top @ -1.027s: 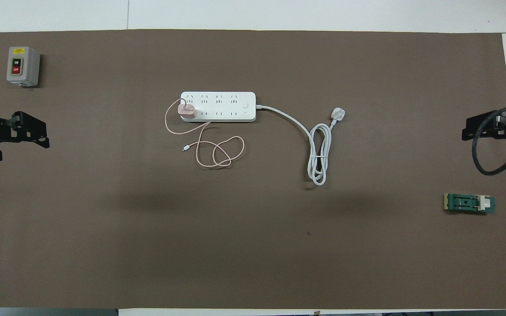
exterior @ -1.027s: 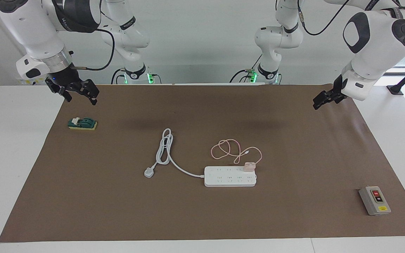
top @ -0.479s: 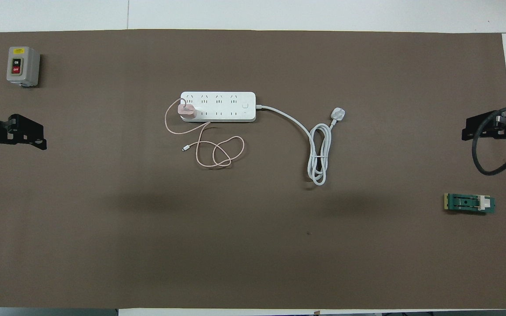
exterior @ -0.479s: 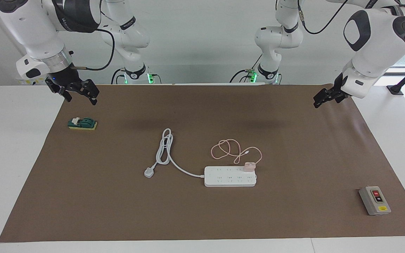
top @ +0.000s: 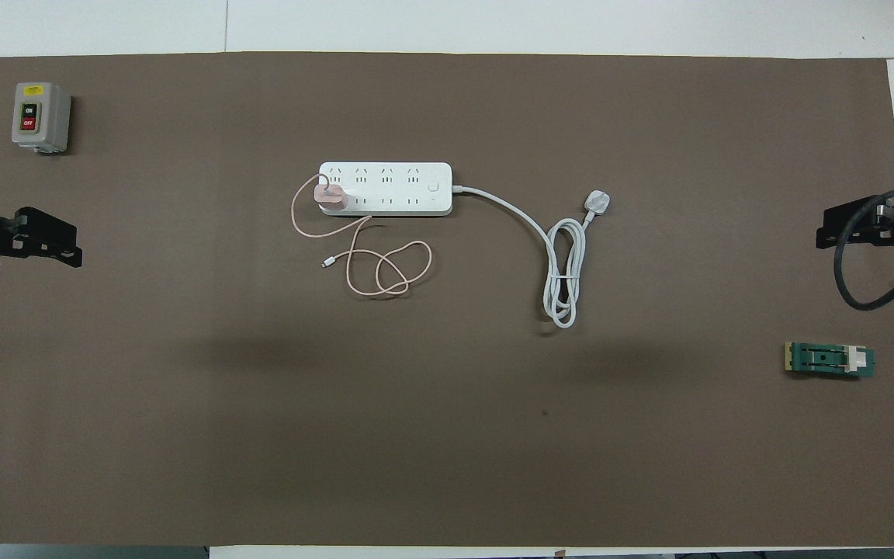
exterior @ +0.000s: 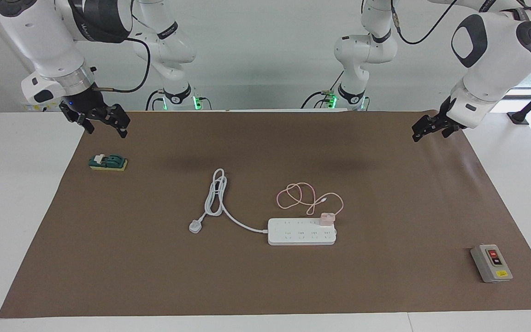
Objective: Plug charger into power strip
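Observation:
The white power strip (exterior: 300, 233) (top: 396, 186) lies flat near the middle of the brown mat. The pale pink charger (exterior: 326, 218) (top: 330, 195) stands on the strip's end socket, in the row nearer to the robots, at the end toward the left arm; its prongs are hidden. Its thin pink cable (exterior: 297, 196) (top: 385, 272) coils on the mat nearer to the robots. My left gripper (exterior: 429, 133) (top: 28, 264) hangs open and empty over the mat's edge at the left arm's end. My right gripper (exterior: 107, 131) (top: 870, 241) hangs open and empty over the mat's edge at the right arm's end.
The strip's thick grey-white cord ends in a three-pin plug (exterior: 195, 226) (top: 597, 203) lying loose on the mat. A grey box with red and black buttons (exterior: 491, 263) (top: 39, 116) sits at the left arm's end. A small green block (exterior: 108, 162) (top: 829, 360) lies below the right gripper.
My left gripper has drawn slightly outward toward its own end of the table. The right arm, the charger and the strip have not moved.

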